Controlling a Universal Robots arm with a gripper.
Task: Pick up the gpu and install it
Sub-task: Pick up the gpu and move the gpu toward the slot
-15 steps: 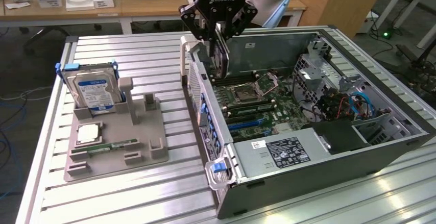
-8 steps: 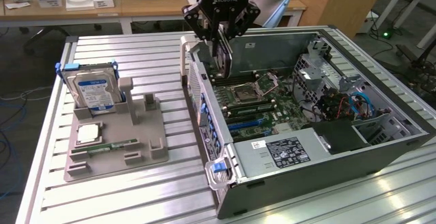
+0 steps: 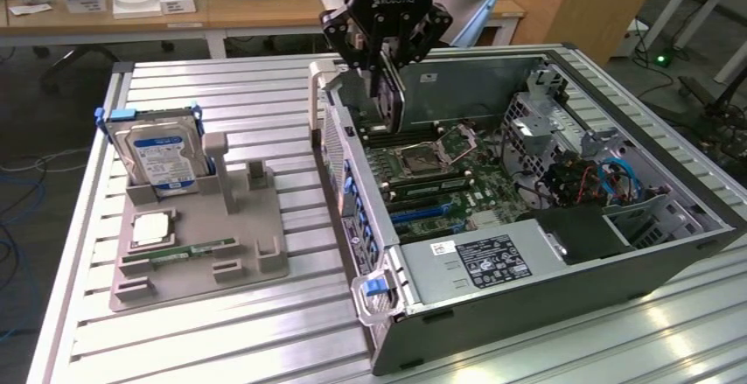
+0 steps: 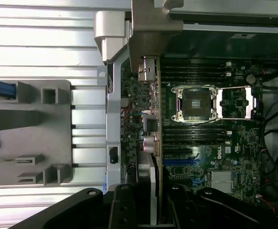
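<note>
The gripper (image 3: 386, 67) is clamping its fingers on the gpu (image 3: 394, 108), holding the card on edge so that it is hanging straight beneath the gripper, over the motherboard (image 3: 467, 187) inside the open computer case (image 3: 526, 305); whether the card's lower edge is touching the board cannot be told. The card's metal bracket (image 4: 153, 33) is pointing away from the gripper, next to the case's rear wall. The grey holder (image 3: 198, 226) with the hard drive (image 3: 164, 161) is standing well apart from the gripper on the surface (image 3: 233, 95).
</note>
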